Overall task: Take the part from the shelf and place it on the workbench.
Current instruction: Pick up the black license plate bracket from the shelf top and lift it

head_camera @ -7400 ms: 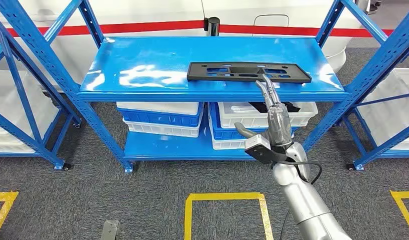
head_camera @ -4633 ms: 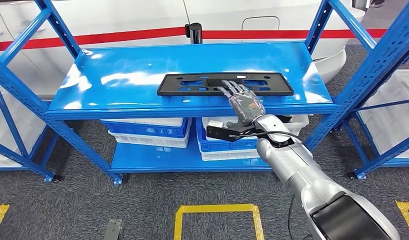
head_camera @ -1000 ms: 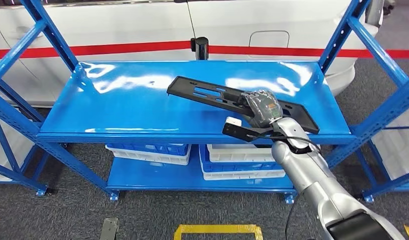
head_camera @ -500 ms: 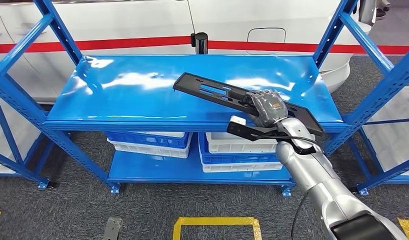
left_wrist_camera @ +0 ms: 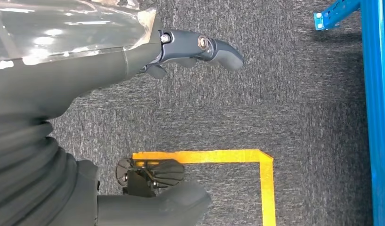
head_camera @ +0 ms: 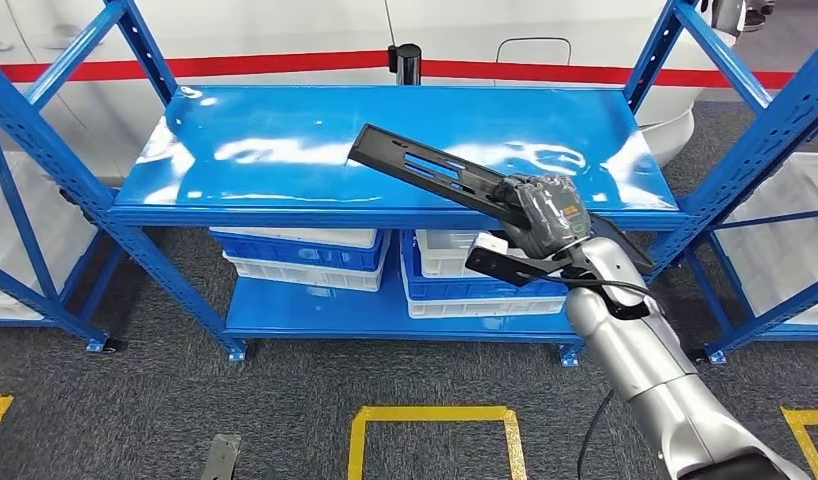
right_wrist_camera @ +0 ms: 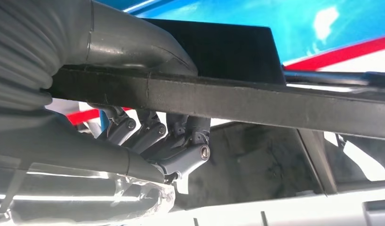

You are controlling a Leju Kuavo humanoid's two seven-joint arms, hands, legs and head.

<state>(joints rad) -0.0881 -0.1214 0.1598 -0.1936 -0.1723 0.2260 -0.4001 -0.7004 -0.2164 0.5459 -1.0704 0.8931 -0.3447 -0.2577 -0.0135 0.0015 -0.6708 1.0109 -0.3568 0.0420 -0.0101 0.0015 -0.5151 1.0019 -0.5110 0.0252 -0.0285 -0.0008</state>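
Black plastic part (head_camera: 455, 180), centre of frame, tilted above the blue shelf (head_camera: 285, 150), clenched off-centre by the right hand (head_camera: 547, 213); left hand (left_wrist_camera: 195, 47) hangs released. Advise level, slow withdrawal clear of the uprights

Head view is bright, even overhead light; I get white glare patches on the blue shelf top (head_camera: 285, 150), far-left side esp. Soft shadow under it over the bins (head_camera: 305, 255). Focus sharp, slight bend at frame edges. Right wrist view: I see dim, blurry close-up w/ blown-out whites. Left wrist view clear, carpet (left_wrist_camera: 284, 94) evenly lit.
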